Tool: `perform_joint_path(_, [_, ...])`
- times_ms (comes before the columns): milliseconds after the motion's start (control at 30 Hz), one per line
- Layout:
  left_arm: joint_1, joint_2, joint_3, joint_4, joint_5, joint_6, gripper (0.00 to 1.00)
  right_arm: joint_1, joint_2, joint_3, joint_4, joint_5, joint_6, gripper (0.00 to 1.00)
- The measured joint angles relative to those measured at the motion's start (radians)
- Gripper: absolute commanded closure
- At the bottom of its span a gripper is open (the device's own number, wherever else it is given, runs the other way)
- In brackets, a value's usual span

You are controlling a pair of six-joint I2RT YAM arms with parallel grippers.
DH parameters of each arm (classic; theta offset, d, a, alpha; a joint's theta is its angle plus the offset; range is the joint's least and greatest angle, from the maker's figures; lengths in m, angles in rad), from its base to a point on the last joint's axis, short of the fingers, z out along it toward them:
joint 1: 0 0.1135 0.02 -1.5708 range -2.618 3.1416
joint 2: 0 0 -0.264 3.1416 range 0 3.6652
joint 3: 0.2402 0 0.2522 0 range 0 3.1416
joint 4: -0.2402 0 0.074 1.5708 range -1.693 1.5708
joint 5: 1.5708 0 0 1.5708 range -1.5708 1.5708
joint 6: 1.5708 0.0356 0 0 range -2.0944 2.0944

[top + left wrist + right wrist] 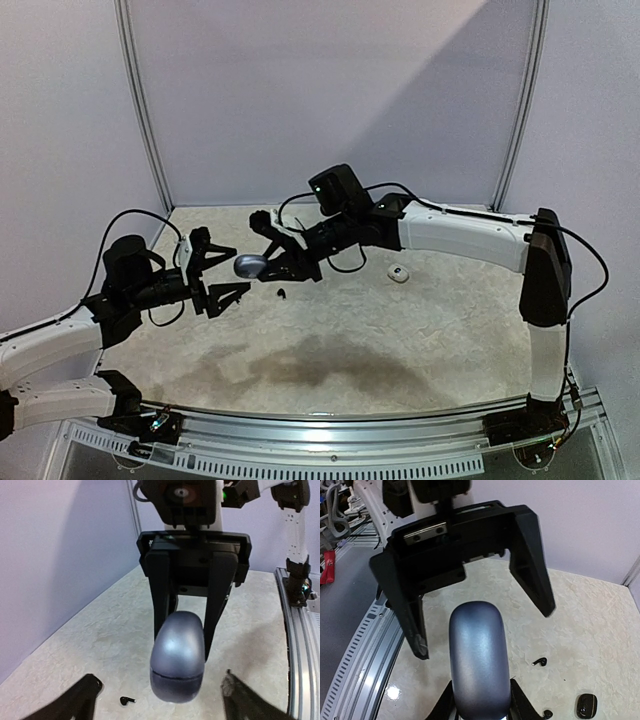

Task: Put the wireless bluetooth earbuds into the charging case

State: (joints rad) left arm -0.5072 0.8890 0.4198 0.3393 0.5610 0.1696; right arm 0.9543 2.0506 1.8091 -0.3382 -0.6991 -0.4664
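My right gripper [262, 266] is shut on a closed, grey-blue, pebble-like charging case [247, 265] and holds it above the table. In the left wrist view the case [177, 655] hangs between the right fingers [161, 595], its lid seam closed. My left gripper [236, 270] is open and faces the case, with a fingertip on each side and no contact. One black earbud [282, 293] lies on the table below; it also shows in the left wrist view [127, 700] and the right wrist view [540, 661]. A second black earbud [547, 713] lies nearby.
A small white case [399, 273] sits on the table to the right of centre. A small black oval object [586, 705] lies near the earbuds. The metal rail [330, 440] runs along the near edge. Purple walls enclose the back and sides.
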Motion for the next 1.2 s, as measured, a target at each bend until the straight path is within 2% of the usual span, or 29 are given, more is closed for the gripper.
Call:
perform_joint_path(200, [0.000, 0.000, 0.000, 0.014, -0.089, 0.005, 0.01, -0.129, 0.012, 0.019, 0.023, 0.019, 0.237, 1.00])
perform_joint_path(367, [0.000, -0.003, -0.004, 0.015, -0.130, 0.006, 0.01, -0.335, 0.118, 0.108, -0.022, 0.035, 0.575, 1.00])
perform_joint_path(533, [-0.001, -0.004, -0.011, 0.015, -0.140, 0.005, 0.01, -0.485, 0.248, 0.054, -0.061, 0.005, 0.861, 1.00])
perform_joint_path(767, [-0.001, -0.006, -0.011, 0.015, -0.148, 0.005, 0.01, -0.504, 0.344, 0.018, -0.122, -0.018, 1.012, 0.98])
perform_joint_path(867, [-0.001, -0.006, -0.011, 0.015, -0.150, 0.005, 0.01, -0.503, 0.344, 0.019, -0.126, -0.023, 1.040, 0.76])
perform_joint_path(1000, [-0.001, -0.006, -0.011, 0.015, -0.151, 0.005, 0.01, -0.506, 0.347, 0.019, -0.137, -0.019, 1.058, 0.56])
perform_joint_path(1067, [-0.001, -0.006, -0.011, 0.015, -0.152, 0.005, 0.01, -0.506, 0.348, 0.019, -0.143, -0.017, 1.064, 0.40])
perform_joint_path(1133, [-0.001, -0.006, -0.011, 0.015, -0.152, 0.005, 0.01, -0.508, 0.348, 0.019, -0.151, -0.018, 1.065, 0.30])
perform_joint_path(1167, [-0.001, -0.006, -0.011, 0.015, -0.152, 0.005, 0.01, -0.509, 0.348, 0.023, -0.153, -0.019, 1.062, 0.22])
perform_joint_path(1200, [-0.001, -0.006, -0.011, 0.015, -0.153, 0.003, 0.01, -0.509, 0.348, 0.030, -0.151, -0.018, 1.062, 0.06])
